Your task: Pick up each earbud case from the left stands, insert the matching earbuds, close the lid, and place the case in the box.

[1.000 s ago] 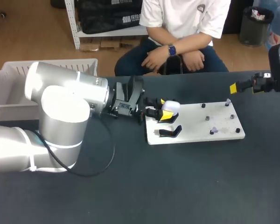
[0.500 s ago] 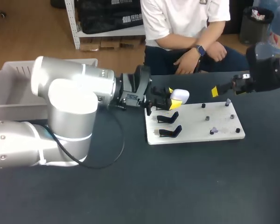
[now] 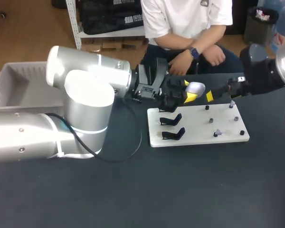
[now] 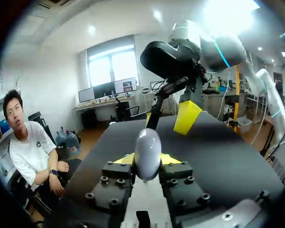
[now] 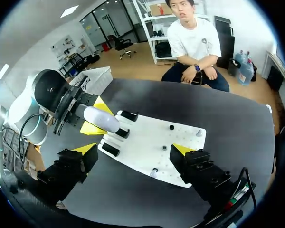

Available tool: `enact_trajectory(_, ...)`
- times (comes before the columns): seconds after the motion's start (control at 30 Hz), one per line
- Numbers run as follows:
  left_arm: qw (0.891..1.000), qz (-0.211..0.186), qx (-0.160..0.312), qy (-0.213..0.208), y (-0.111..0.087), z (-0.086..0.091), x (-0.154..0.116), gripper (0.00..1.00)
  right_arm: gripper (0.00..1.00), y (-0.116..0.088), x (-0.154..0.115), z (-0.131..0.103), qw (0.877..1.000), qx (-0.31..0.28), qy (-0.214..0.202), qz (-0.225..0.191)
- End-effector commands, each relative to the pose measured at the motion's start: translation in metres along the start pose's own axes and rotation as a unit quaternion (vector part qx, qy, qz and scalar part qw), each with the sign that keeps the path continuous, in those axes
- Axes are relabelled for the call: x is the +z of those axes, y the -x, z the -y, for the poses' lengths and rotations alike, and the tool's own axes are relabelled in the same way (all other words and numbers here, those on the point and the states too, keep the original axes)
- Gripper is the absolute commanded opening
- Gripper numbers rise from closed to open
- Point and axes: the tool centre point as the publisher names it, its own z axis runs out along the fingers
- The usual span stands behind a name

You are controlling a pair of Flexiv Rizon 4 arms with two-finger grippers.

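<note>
My left gripper (image 3: 189,92) is shut on a white earbud case (image 3: 195,88), lid closed, held in the air above the far edge of the white board (image 3: 194,124). In the left wrist view the case (image 4: 147,151) sits between the yellow fingertips (image 4: 127,159). My right gripper (image 3: 213,94) hangs open just right of the case, apart from it. The right wrist view looks down on the case (image 5: 101,118) beyond its own wide-open gripper (image 5: 133,152). Three empty black stands (image 3: 171,119) (image 3: 174,134) sit at the board's left end. Small earbuds (image 3: 232,103) (image 3: 217,132) rest on pegs at its right end.
A white bin (image 3: 14,85) stands at the table's far left, behind my left arm. Several dark pegs (image 3: 211,120) stick up from the right half of the board. The dark tabletop runs bare in front of the board.
My left gripper has lifted the case off the rear stand and carried it right and away from me. My right gripper has come in from the right edge toward the case.
</note>
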Motion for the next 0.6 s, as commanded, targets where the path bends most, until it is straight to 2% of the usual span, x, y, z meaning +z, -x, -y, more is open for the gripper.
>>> enact_trajectory(0.03, 1.000, 0.002, 0.002, -0.002, -0.0013, 0.0007, 0.0020, 0.00, 1.00, 0.0058, 0.0075, 0.0025, 1.000, -0.002, 0.009, -0.007)
enact_trajectory(0.6, 1.000, 0.008, 0.004, -0.016, 0.0028, 0.0085, 0.0079, 0.00, 1.00, 0.0150, 0.0114, 0.0071, 1.000, -0.007, 0.011, -0.008)
